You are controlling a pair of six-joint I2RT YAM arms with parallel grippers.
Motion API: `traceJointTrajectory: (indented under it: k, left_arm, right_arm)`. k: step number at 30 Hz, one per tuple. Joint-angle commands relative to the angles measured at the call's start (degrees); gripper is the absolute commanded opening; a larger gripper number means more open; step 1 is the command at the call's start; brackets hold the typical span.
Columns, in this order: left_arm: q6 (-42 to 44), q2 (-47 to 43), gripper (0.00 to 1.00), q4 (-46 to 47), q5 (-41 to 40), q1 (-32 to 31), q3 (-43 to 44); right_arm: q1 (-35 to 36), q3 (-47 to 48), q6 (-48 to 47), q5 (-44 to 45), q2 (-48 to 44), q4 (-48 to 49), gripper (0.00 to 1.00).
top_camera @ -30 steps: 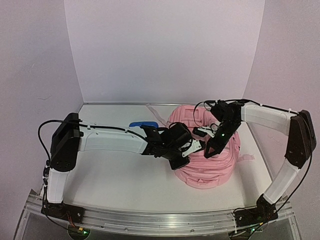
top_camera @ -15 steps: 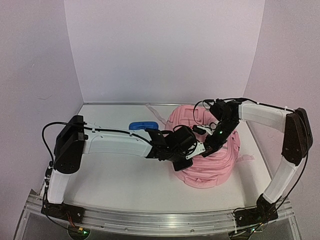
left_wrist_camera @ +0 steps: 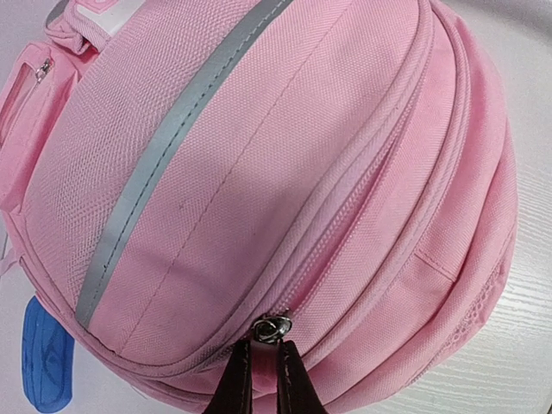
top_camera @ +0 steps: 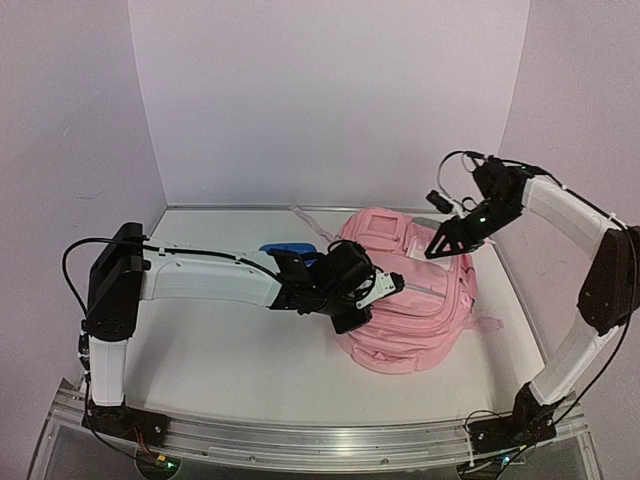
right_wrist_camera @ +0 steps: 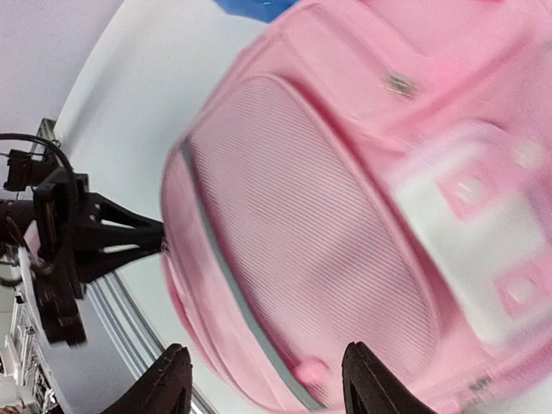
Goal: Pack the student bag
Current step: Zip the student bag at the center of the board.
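Note:
The student bag (top_camera: 420,305) is a large pink backpack lying on the table with its front face up, a grey stripe (left_wrist_camera: 164,155) running across it. My left gripper (top_camera: 392,284) is at the bag's left edge, shut on a pink zipper pull (left_wrist_camera: 261,358) just below the metal slider (left_wrist_camera: 272,328). My right gripper (top_camera: 448,243) hangs in the air above the bag's far right part, open with nothing between its fingers. In the right wrist view the bag (right_wrist_camera: 328,224) fills the frame below that gripper (right_wrist_camera: 272,388), and the left gripper (right_wrist_camera: 129,233) shows at the bag's edge.
A blue flat object (top_camera: 288,250) lies on the table just left of the bag, behind my left arm, also seen as a blue patch (left_wrist_camera: 47,354). White walls close the back and sides. A pink strap end (top_camera: 492,318) sticks out to the bag's right.
My right gripper has opened, let go of the bag and risen up to the right. The bag has settled flat, front face up. My left gripper still pinches the zipper pull.

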Motion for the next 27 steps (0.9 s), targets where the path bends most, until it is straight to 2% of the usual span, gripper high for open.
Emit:
traceJointTrajectory:
  k: [1, 5, 8, 16, 27]
  left_arm:
    - [-0.7, -2.3, 0.0, 1.0, 2.7, -0.5, 0.2]
    - [-1.0, -1.8, 0.0, 0.7, 3.5, -0.5, 0.9]
    - [-1.0, -1.2, 0.0, 0.3, 3.9, -0.5, 1.7]
    - [-0.9, 1.7, 0.0, -0.6, 5.2, -0.9, 6.3]
    - [0.2, 5.9, 0.0, -1.1, 7.5, -1.9, 13.3]
  right_arm:
    - [-8.3, -2.9, -11.7, 3.6, -0.8, -12.0, 0.59]
    - [-11.7, -9.5, -20.0, 7.5, 1.8, -12.9, 0.49]
    - [-11.7, -12.6, -20.8, 5.1, 3.1, -11.6, 0.45]
    - [-5.5, -14.5, -13.2, -3.0, 6.5, -4.8, 0.39]
    - [3.3, -12.7, 2.6, -11.0, 7.2, 7.9, 0.38]
